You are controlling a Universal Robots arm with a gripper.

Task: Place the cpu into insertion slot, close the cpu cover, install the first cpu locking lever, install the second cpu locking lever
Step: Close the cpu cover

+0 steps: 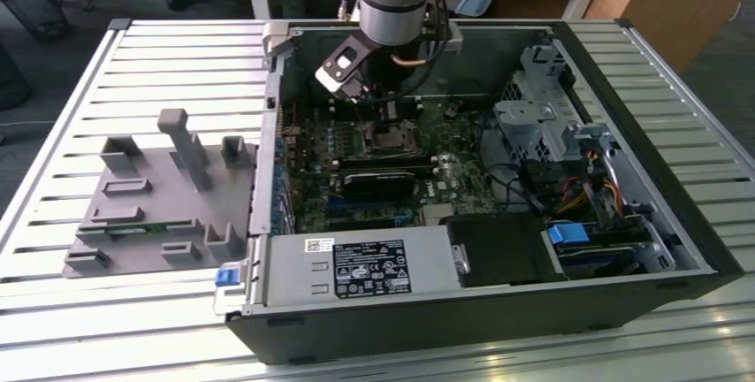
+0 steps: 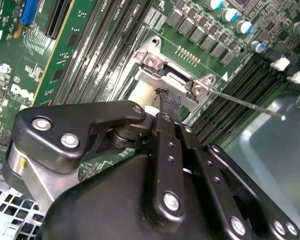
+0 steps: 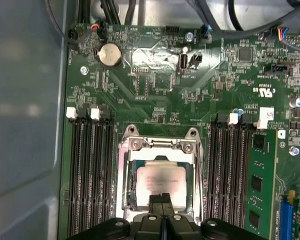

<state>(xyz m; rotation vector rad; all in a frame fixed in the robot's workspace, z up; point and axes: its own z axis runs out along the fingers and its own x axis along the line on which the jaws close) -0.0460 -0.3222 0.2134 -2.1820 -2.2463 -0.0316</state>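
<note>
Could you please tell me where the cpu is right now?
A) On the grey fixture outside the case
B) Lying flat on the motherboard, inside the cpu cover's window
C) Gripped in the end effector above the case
B: in the first wrist view the cpu lies flat within the frame of the cpu cover on the motherboard.

Silver-grey cpu (image 3: 157, 177) and silvery cpu cover (image 3: 159, 144) contrast with green motherboard (image 3: 155, 100), black gripper (image 3: 163, 198).
</note>
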